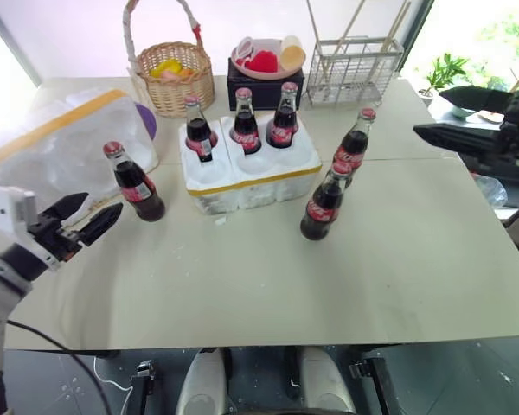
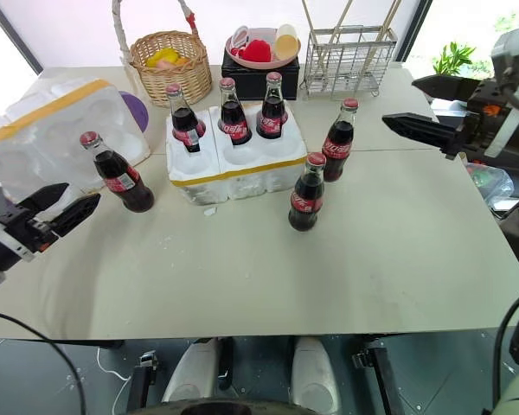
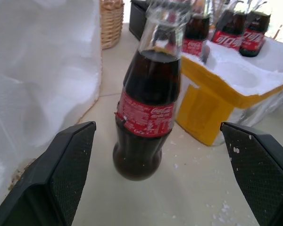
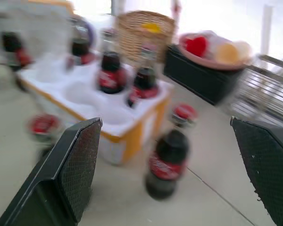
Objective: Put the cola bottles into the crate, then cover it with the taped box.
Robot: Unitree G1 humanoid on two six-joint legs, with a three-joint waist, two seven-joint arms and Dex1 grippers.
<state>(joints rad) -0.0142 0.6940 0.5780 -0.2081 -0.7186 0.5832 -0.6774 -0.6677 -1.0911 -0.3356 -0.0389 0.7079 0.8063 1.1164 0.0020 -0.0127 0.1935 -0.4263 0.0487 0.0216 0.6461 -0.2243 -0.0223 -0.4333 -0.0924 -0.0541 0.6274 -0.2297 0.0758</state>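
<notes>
Head views first: the crate (image 1: 251, 169) sits mid-table with three cola bottles (image 1: 246, 124) standing in its wells, all three along the far row. Two more bottles (image 1: 323, 203) stand on the table just right of the crate, one behind the other, and a sixth bottle (image 1: 136, 184) stands on the table to its left. The taped box (image 1: 65, 143) lies at the far left, just beside that bottle. The left gripper (image 1: 85, 219) hovers near the sixth bottle, jaws apart; the right gripper (image 2: 426, 108) hangs off the right edge, jaws wide too. Behind the crate: a wicker basket (image 1: 175, 78), a wire rack (image 1: 353, 69).

Left wrist view: the lone bottle stands between the spread fingers (image 3: 61, 174), untouched, the crate's yellow band beyond.

Right wrist view: open fingers (image 4: 66, 174) frame the crate and the nearer bottle.
</notes>
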